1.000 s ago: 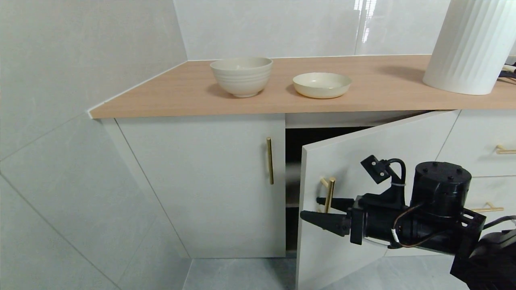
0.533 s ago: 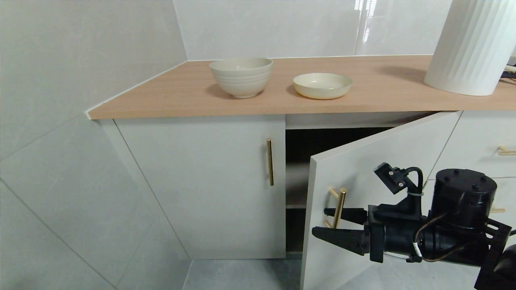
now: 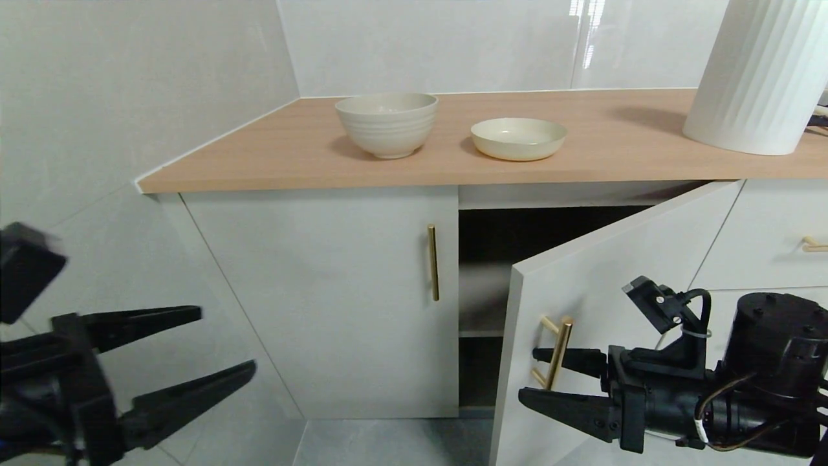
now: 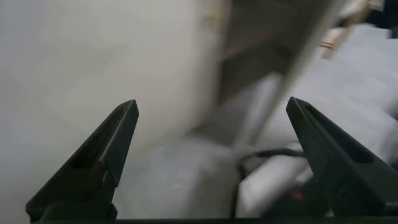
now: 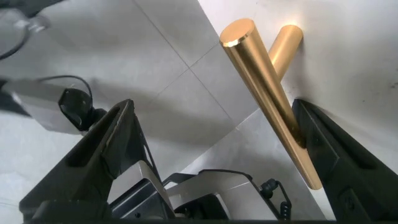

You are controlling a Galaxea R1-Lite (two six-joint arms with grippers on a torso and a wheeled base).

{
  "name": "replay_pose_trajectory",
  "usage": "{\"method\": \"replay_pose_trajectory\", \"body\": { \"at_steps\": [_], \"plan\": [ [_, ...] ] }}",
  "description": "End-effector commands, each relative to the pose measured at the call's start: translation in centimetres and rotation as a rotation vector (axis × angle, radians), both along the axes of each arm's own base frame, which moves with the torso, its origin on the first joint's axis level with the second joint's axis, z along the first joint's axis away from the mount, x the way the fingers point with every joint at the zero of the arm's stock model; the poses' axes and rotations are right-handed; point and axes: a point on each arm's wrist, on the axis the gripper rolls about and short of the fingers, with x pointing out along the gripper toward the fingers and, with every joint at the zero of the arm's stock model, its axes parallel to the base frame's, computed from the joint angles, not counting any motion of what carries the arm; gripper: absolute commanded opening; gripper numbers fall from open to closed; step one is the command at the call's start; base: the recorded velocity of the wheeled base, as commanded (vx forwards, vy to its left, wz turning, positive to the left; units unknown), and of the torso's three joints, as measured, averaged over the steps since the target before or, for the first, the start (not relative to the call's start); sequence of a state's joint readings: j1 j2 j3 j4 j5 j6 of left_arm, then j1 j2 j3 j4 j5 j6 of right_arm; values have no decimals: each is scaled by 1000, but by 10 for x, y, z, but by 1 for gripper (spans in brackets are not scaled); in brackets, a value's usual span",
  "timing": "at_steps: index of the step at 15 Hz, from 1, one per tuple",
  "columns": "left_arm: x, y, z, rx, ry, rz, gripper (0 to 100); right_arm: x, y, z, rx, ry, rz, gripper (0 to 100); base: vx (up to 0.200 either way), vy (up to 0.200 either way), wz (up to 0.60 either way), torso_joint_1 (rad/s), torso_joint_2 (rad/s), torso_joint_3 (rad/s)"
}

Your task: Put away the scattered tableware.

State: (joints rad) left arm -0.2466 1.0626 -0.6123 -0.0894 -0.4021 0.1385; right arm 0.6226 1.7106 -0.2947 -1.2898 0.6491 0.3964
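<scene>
1. I see the bowl (image 3: 387,123) standing upright on the counter (image 3: 272,155), toward its back left corner. It sits well back from the counter's front edge.
2. The dish (image 3: 518,137) is on the counter too, about in the middle. It is near the bowl, but they do not touch. A strip of bare wood lies between the dish and the front edge.
3. A tall white vase (image 3: 763,77) stands at the counter's right end, well apart from the dish, with bare wood between them.
4. Under the counter's middle, one door (image 3: 614,272) hangs open, swung out toward me. Its free edge stands away from the cabinet and leaves a dark gap. A shelf (image 3: 482,291) shows inside the gap.
5. My right gripper (image 3: 530,373) (image 5: 211,109) is low down, under the counter's right part, at the open door's gold handle (image 3: 557,349) (image 5: 267,102). Its fingers are spread wide with the bar between them. In the wrist view the bar looks to touch one finger, but it is not squeezed.
6. My left gripper (image 3: 226,340) (image 4: 211,102) is low down, under the counter's left end, in front of the tiled wall (image 3: 97,129). Its fingers are spread wide and hold nothing. There is open air all around it.
7. A shut door (image 3: 323,291) fills the space under the counter's left half. Its right edge lines the dark gap.
8. Drawers (image 3: 776,226) sit under the counter's right end, behind the open door.
</scene>
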Motion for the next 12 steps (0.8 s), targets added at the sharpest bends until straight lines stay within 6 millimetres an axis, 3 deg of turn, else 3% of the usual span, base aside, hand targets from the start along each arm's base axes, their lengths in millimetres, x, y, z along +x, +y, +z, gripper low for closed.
{"method": "replay_pose_trajectory", "body": {
  "at_steps": [1, 4, 8, 12],
  "plan": [
    [57, -50, -32, 36, 128, -173, 0, -1, -1, -2, -9, 13, -6, 100, 0, 0, 0, 0, 0, 0],
    [86, -79, -54, 37, 132, -229, 0, -1, -2, -3, -12, 14, -15, 100, 0, 0, 0, 0, 0, 0],
    [115, -151, -87, -227, 212, -288, 0, 4, -5, -5, -21, 18, -73, 100, 0, 0, 0, 0, 0, 0],
    [125, -203, -112, -314, 210, -346, 0, 6, -11, -2, -12, 4, -104, 100, 0, 0, 0, 0, 0, 0]
  ]
}}
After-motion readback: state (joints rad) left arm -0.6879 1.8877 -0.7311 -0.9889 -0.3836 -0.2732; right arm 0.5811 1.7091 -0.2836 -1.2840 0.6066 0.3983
